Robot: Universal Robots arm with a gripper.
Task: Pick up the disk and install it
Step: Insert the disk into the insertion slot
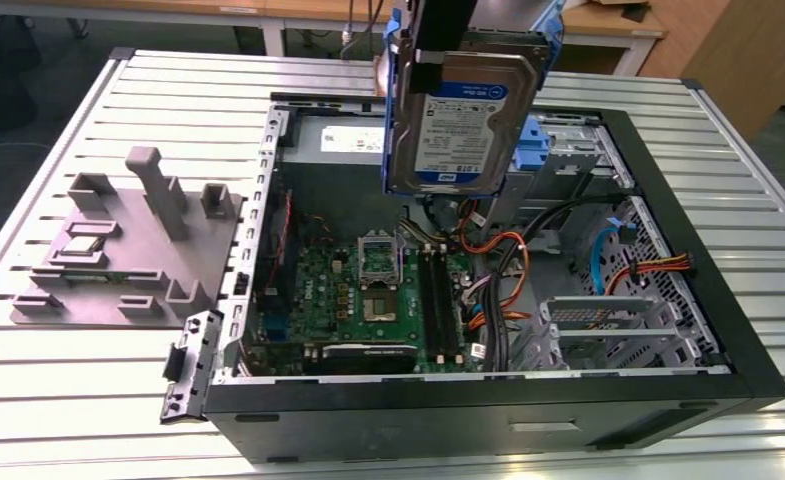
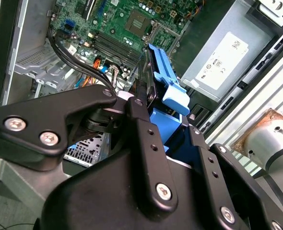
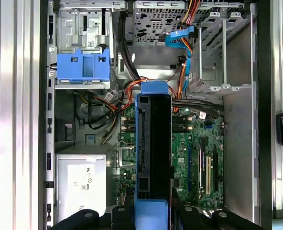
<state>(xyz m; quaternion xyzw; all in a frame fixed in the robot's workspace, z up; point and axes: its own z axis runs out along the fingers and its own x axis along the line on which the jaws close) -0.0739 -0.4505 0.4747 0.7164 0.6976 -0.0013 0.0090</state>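
I see the claw (image 1: pixel 440 38) clamped tight on the disk (image 1: pixel 462 115), holding it upright in the air above the open computer case (image 1: pixel 499 410). The exterior view gives me the disk's broad face: a silver body, a white-and-blue label and a blue carrier along its edges. In both wrist views I get the disk edge-on, as a narrow dark slab framed in blue.

The second wrist view shows 2 black fingers (image 2: pixel 140 143) pressing on its opposite sides. The first wrist view looks straight down past the disk onto the green motherboard (image 3: pixel 199 158). It also shows a blue bracket (image 3: pixel 83 67) seated in a drive cage and a grey power supply (image 3: pixel 81 182).

A grey fixture (image 1: pixel 125 250) sits on the slatted table (image 1: pixel 85 400), beside the case on the exterior view's left.
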